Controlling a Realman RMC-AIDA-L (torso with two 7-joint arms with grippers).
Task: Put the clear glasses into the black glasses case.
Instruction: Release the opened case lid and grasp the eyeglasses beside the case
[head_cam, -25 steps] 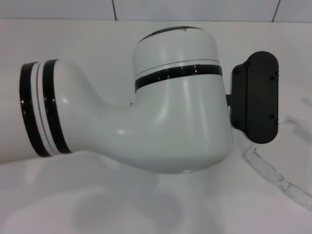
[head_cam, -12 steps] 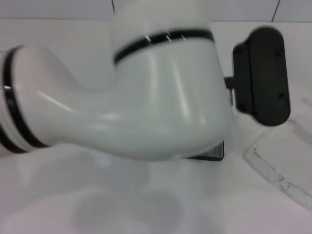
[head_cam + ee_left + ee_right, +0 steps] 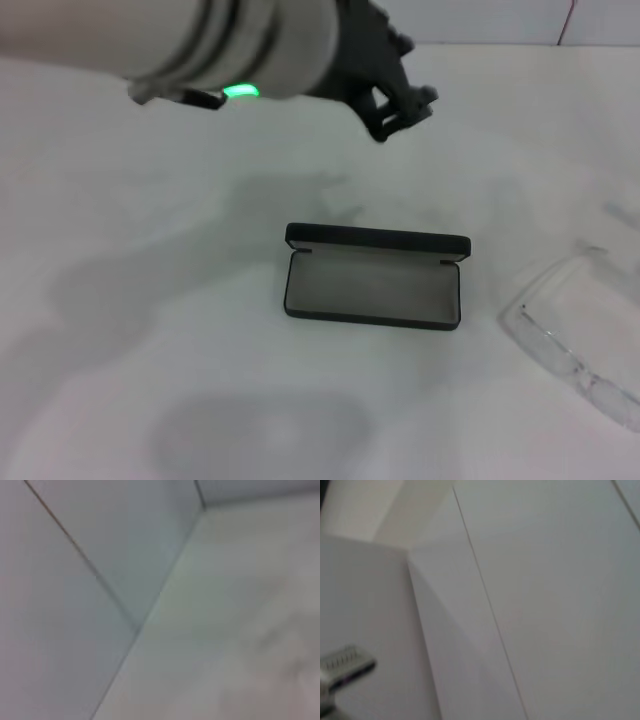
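One arm is showing in the head view: the left arm is reaching in from the upper left, a green light glowing on its wrist, and the left gripper [image 3: 400, 105] is hanging above the white table [image 3: 150, 330], dark and blurred. Whether it is spread or pressed together I cannot tell; nothing is showing between its tips. The right gripper is appearing nowhere in the head view.

Below and slightly nearer the robot than the left gripper, the black glasses case [image 3: 375, 277] is lying open on the table, well apart from the tool. Its lid is standing up along the far edge and the grey lining is facing upward, with nothing resting inside it.

Farther to the right of the gripper, near the right edge of the view, the clear glasses [image 3: 570, 350] are lying on the table, apart from the case and not touching it. Their transparent frame is running diagonally toward the near right corner. A faint shadow of the arm is falling on the table just left of the case.

Both wrist views are pointing at pale wall panels with thin seams and a corner; the right wrist view is also catching a small grey metallic part [image 3: 345, 666] at its edge.
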